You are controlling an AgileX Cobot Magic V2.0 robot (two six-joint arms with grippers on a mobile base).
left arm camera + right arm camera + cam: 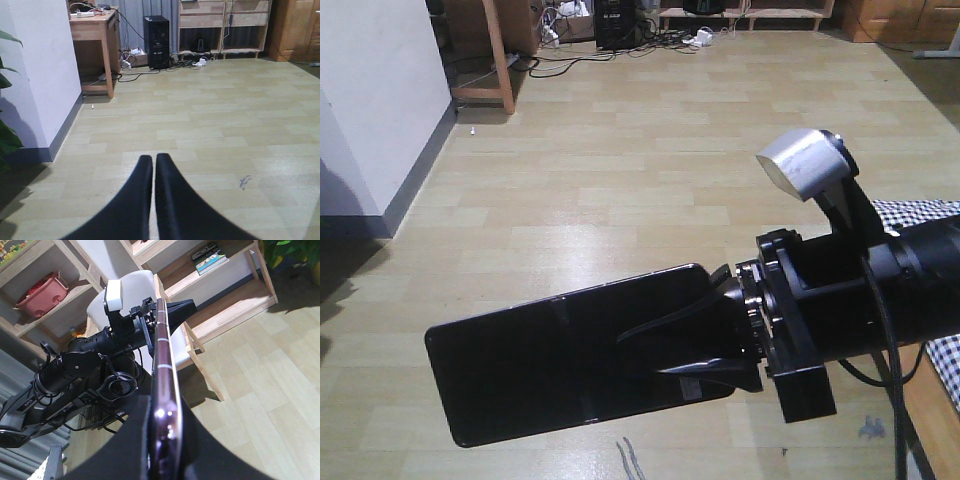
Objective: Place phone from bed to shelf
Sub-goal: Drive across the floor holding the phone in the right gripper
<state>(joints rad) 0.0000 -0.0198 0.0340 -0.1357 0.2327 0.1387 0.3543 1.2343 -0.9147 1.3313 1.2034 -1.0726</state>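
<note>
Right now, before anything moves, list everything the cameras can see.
phone: one, glossy black, held steeply tilted over the floor
bed: one, black-and-white check, right edge of the front view
shelf: one, pale wood, behind the arms in the right wrist view
basket: one, pink, in an upper shelf bay
books: small stack, mixed colours, in a shelf bay
chair: one, white, in front of the shelf
desk: one, brown wood, beside the white wall
computer tower: one, black, on the floor right of the desk
plant: at least one, green, left edge of the left wrist view
floor: pale wood planks
right hand: black, shut on the phone
left hand: black, shut, empty
</note>
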